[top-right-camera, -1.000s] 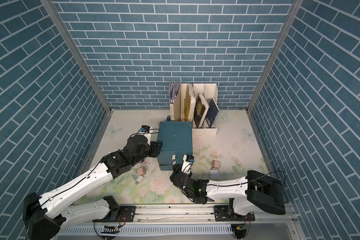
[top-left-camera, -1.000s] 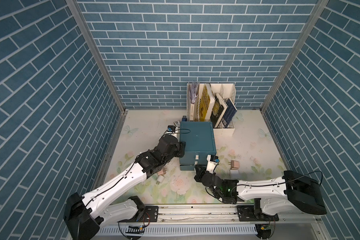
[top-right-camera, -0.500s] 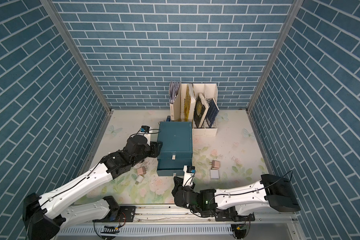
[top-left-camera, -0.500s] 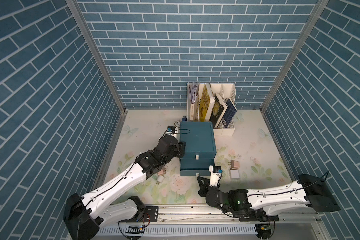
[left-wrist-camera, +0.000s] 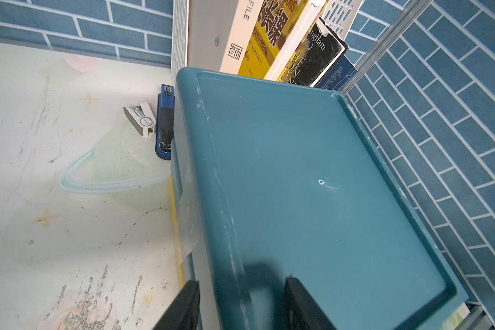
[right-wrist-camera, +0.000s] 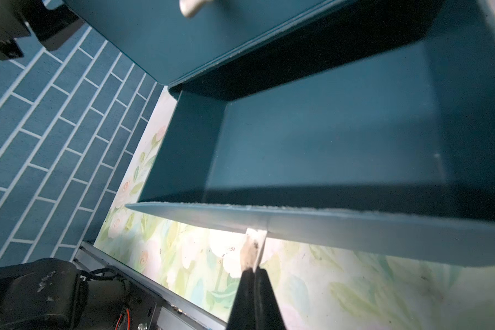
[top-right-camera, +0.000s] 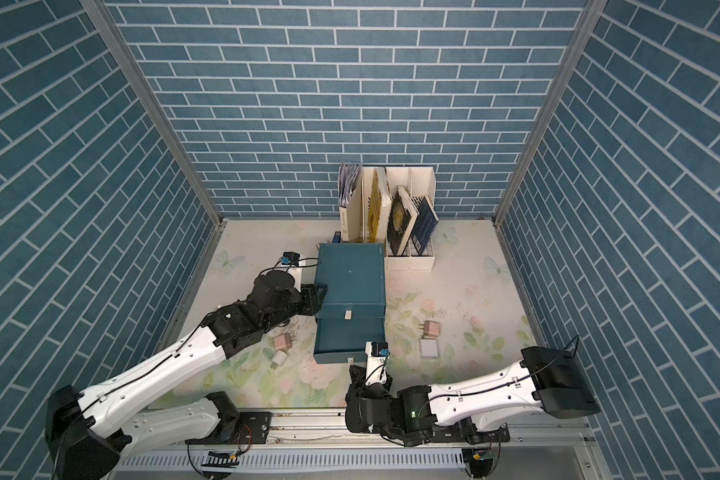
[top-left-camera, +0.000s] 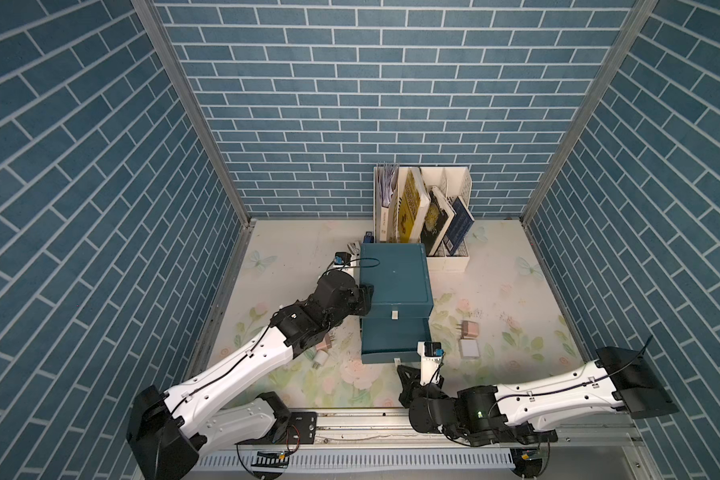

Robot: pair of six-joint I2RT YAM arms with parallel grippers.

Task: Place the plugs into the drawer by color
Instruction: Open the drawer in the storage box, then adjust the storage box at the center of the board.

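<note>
The teal box stands mid-table, and its lowest drawer is pulled out toward the front. In the right wrist view the drawer is empty. My right gripper is shut on the drawer's white tab handle. My left gripper is open, with its jaws straddling the box's left top edge. A pink plug and a white plug lie right of the drawer. Another pink plug and a white plug lie left of it, by my left arm.
A white book rack with several books stands behind the box against the back wall. A white stapler and a dark blue stick lie at the box's back left corner. A higher drawer's tab sits flush with the box.
My right arm has drawn back toward the front rail, sliding the lowest drawer out by its tab. The white plug on the right has come fully into view. My left arm has held still.
</note>
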